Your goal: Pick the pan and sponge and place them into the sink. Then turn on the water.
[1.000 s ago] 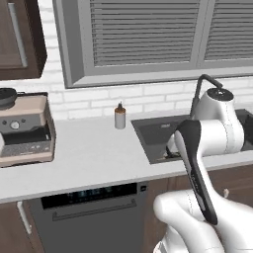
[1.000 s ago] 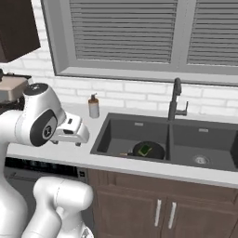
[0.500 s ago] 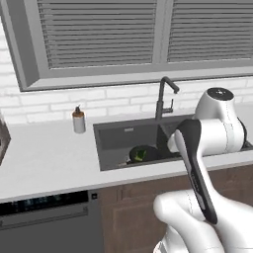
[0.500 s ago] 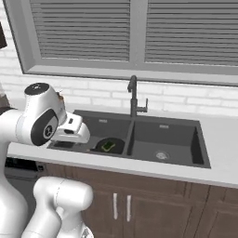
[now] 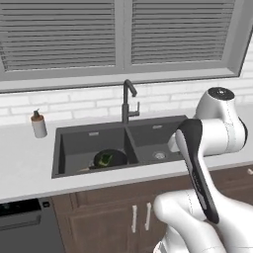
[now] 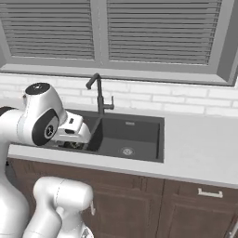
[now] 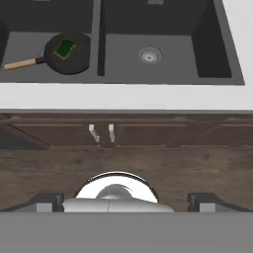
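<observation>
Inside sink (image 7: pixel 163 94), pan (image 7: pixel 69 53) holding sponge (image 7: pixel 65 48), tool (image 7: pixel 126 201) open

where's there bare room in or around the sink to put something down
The right basin of the dark grey double-basin sink is bare around its round steel drain. The grey counter right of the sink is open too. The left basin is crowded: the round black frying pan with the small green sponge lying in it.

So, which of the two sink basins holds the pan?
The left basin, beside the soap bottle: the pan lies there with the sponge in it. The right basin shows a bare drain.
</observation>
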Robot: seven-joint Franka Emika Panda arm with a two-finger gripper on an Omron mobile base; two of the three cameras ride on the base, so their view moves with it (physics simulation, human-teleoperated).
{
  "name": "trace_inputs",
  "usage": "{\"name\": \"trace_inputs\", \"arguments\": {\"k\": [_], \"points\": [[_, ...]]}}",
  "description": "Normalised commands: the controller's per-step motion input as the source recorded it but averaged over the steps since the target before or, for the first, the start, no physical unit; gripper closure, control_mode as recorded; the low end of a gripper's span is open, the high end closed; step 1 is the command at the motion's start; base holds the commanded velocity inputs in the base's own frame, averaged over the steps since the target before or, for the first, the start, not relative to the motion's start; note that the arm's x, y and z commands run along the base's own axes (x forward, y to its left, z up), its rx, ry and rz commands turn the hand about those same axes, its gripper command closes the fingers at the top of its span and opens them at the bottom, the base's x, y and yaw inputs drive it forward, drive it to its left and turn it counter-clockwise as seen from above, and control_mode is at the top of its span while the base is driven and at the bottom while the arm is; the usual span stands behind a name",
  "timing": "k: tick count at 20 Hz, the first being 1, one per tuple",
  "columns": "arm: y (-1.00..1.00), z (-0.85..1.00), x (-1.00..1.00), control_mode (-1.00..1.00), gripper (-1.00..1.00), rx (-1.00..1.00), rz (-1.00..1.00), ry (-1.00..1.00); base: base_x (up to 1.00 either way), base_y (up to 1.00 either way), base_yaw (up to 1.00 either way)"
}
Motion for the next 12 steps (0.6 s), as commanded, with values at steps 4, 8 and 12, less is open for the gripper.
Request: {"name": "trace_inputs", "arguments": {"k": [4, 8, 12], "points": [[0.00, 0.00, 0.00, 1.00, -1.00, 0.00, 0.00, 0.00, 0.28, -0.60, 0.00], [0.00, 0.00, 0.00, 1.00, -1.00, 0.00, 0.00, 0.00, 0.34, -0.49, 0.00], [0.00, 0.00, 0.00, 1.00, -1.00, 0.00, 0.00, 0.00, 0.39, -0.43, 0.00]]}}
